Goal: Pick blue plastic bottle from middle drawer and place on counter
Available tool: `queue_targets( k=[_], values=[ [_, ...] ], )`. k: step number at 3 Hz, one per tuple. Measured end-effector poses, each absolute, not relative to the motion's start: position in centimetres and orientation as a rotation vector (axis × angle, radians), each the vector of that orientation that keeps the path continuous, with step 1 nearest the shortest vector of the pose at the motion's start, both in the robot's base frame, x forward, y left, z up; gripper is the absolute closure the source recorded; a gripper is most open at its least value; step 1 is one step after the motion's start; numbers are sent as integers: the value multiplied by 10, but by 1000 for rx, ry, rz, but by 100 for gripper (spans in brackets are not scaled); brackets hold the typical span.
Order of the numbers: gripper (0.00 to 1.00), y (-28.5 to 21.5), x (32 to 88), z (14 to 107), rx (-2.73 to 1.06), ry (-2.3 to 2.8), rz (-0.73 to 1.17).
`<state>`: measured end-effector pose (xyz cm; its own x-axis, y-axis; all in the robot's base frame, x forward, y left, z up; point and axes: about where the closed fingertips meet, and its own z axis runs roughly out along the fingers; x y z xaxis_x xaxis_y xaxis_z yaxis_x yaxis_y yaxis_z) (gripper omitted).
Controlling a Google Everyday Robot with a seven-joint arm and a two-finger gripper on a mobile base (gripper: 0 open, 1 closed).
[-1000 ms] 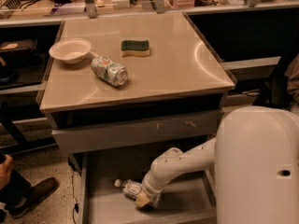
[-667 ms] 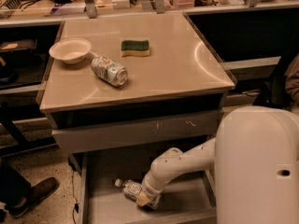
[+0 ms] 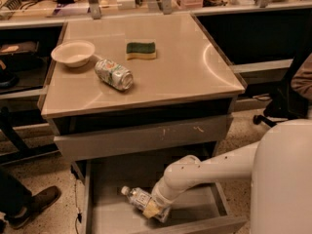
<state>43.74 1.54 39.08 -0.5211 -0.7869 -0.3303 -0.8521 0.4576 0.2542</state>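
The blue plastic bottle (image 3: 135, 197) lies on its side in the open middle drawer (image 3: 112, 218), with its white cap pointing left. My gripper (image 3: 154, 210) is down in the drawer at the bottle's base end and covers that part of it. My white arm (image 3: 204, 172) reaches in from the right. The beige counter (image 3: 180, 67) sits above, on top of the cabinet.
On the counter are a white bowl (image 3: 73, 52), a green-patterned soda can (image 3: 113, 74) on its side and a green-and-yellow sponge (image 3: 141, 49). A closed scratched drawer front (image 3: 141, 136) overhangs the open drawer. A person's shoe (image 3: 35, 204) is at the lower left and a chair base (image 3: 273, 116) at the right.
My arm and gripper have moved slightly, and the bottle has stayed in nearly the same place. The person's leg at the lower left has shifted slightly.
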Motion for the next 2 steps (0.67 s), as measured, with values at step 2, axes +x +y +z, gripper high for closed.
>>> queue_targets(
  k=[2],
  values=[
    [100, -25, 417, 475, -1314, 2547, 535]
  ],
)
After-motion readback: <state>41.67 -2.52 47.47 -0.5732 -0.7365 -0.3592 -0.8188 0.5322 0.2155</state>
